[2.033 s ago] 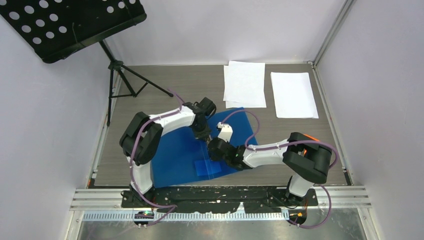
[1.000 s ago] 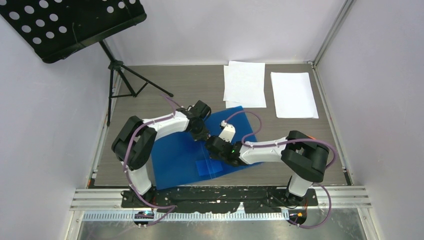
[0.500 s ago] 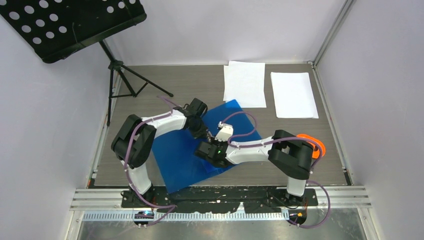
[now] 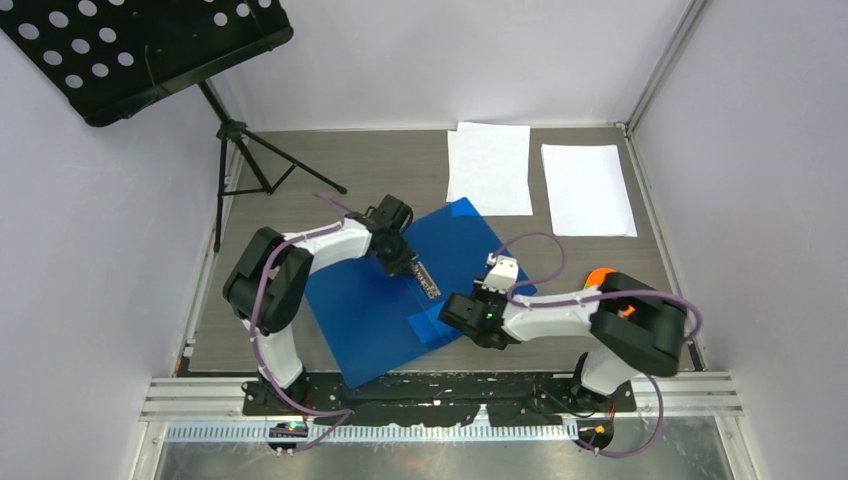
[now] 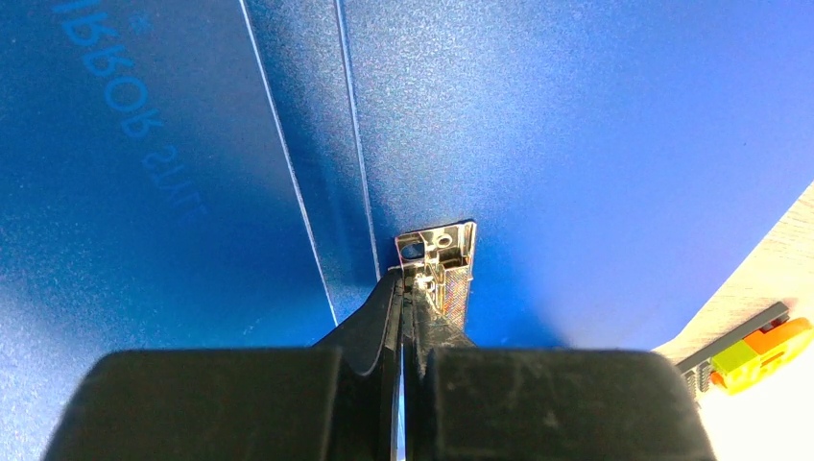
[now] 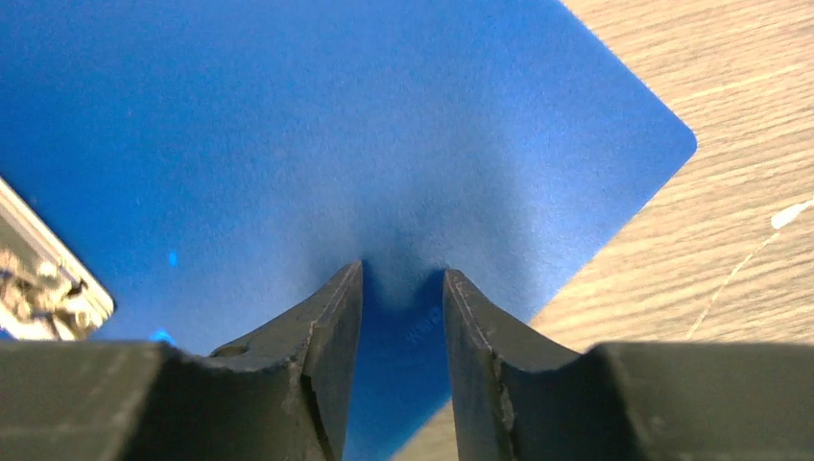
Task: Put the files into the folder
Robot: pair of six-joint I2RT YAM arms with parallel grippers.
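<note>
Clutter was slight: a music stand [image 4: 140, 50] filled the upper left, well apart from the work. The left claw [image 4: 408, 264] was pressed together, its tips touching the metal clip [image 4: 428, 280] inside the folder [image 4: 365, 315], which lay open mid-frame on the bench [image 4: 300, 170]. Working that clip cleanly likely meant keeping the light cover from sliding. The right claw [image 4: 452, 312] was spread low over the folder's lower right part, gripping nothing. The files [image 4: 490, 165] lay at upper right, the nearer stack meeting the folder's corner; neither arm blocked that route.
</note>
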